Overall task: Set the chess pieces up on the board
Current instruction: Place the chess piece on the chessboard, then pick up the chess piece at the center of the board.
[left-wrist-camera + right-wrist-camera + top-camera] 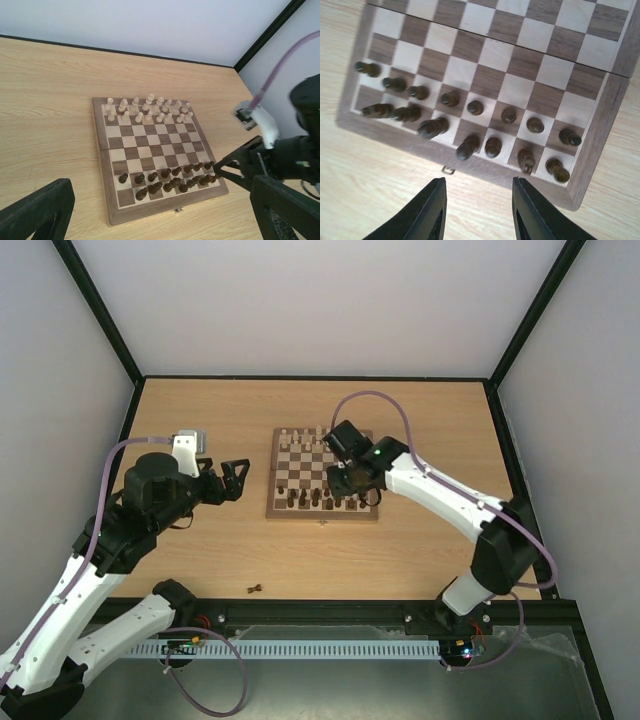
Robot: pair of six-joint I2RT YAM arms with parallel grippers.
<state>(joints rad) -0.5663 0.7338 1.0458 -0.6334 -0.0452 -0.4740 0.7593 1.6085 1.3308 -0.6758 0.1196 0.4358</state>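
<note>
Board (pixel 320 516) sits mid-table. Only the top view shows a stray dark piece (pixel 255 588) lying off it, near the arm bases. Left wrist view shows pale pieces (pixel 147 110) in the two far rows and dark pieces (pixel 170 180) in the two near rows. Right gripper (pixel 479 189) is partly parted and empty at the near border. Left gripper (pixel 236 480) is wide and empty, left of the board.

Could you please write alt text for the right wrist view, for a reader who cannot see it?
Small dark brown wooden chess pieces stand in two rows along the near edge of a checkered light-and-dark wooden chessboard, seen from above. The right gripper, its two black fingers apart and empty, hangs over the pale wooden tabletop just off that edge.
</note>
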